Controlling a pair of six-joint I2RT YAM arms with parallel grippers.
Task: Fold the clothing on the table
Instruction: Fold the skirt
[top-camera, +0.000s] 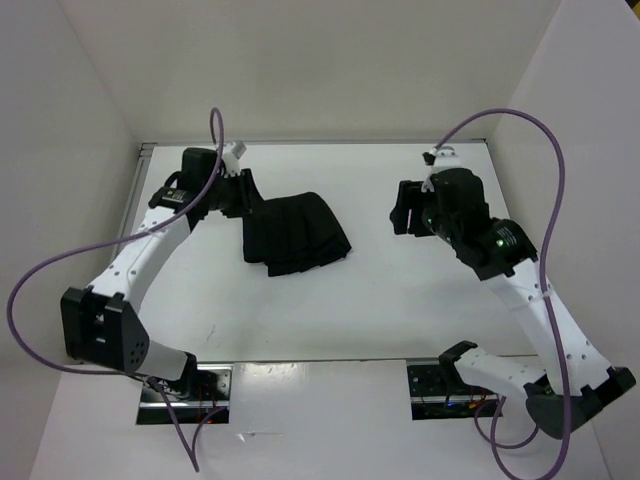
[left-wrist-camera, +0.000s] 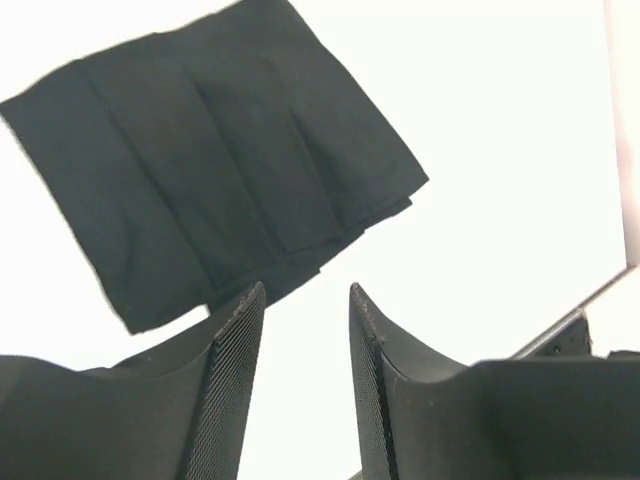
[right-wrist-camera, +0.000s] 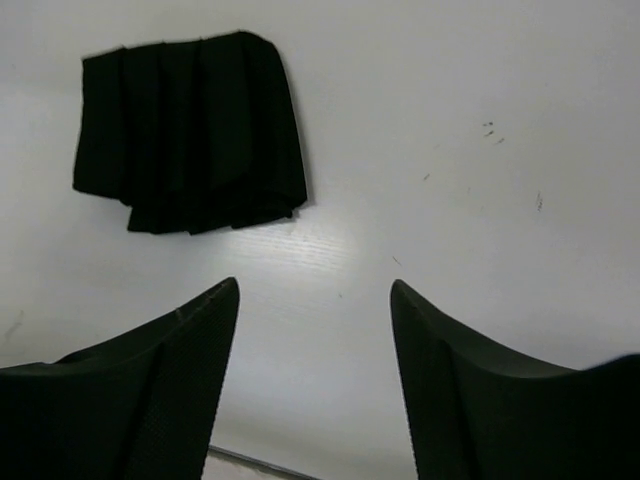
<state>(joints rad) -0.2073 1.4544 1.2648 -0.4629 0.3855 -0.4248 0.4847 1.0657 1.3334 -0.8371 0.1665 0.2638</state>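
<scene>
Though near fingers (left-wrist-camera: 235, 380), skirt (left-wrist-camera: 220, 170) seems untouched.

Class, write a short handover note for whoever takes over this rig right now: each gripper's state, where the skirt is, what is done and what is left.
Left gripper: open, nothing in it, close by the skirt's left edge.
Right gripper: open, nothing in it, well off to the skirt's right.
Skirt: lies free on the table, left of centre.
Done: it looks folded into a compact stack, with a lower layer peeking out along one edge.
Left: probably square the edges or fold once more, then move the arms back.
</scene>
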